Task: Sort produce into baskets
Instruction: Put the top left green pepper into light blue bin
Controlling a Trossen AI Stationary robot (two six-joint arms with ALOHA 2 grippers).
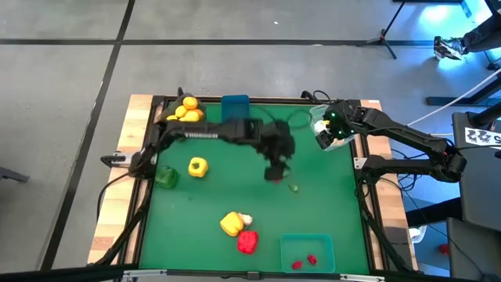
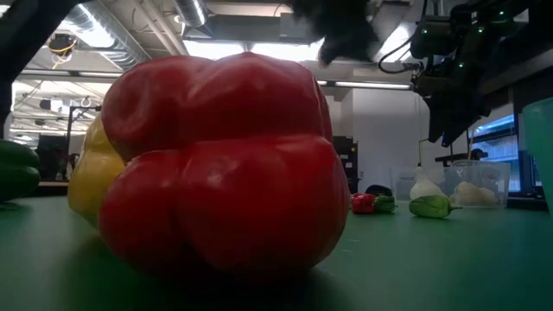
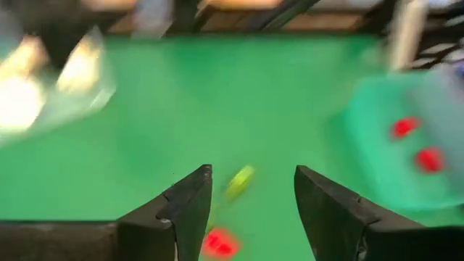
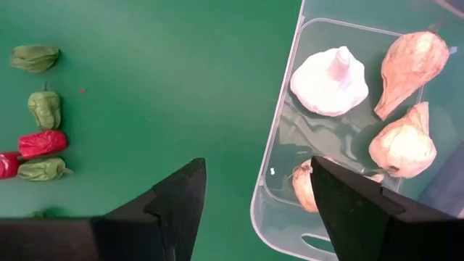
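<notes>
My left gripper [image 3: 252, 170] hangs open over the middle of the green mat [image 1: 275, 174], with nothing between its fingers. Below it on the mat lie a tiny green bit [image 3: 239, 181] and a tiny red bit [image 3: 220, 243]. My right gripper [image 4: 257, 163] is open above the near rim of the clear bin [image 4: 279, 181] at the far right [image 1: 325, 139]; several garlic pieces [image 4: 330, 80] lie in that bin. The teal bin [image 1: 307, 252] near the front edge holds red bits [image 1: 311, 259]. Yellow-orange fruits [image 1: 188, 111] fill the dark bin at the far left.
A blue bin [image 1: 235, 106] stands at the far edge. A yellow pepper [image 1: 198, 167] and a green pepper [image 1: 166, 178] lie at the left. Another yellow pepper [image 1: 231, 224], a garlic piece [image 1: 246, 219] and a red pepper [image 1: 246, 241] lie near the front. Several small bits [image 4: 43, 143] lie beside the clear bin.
</notes>
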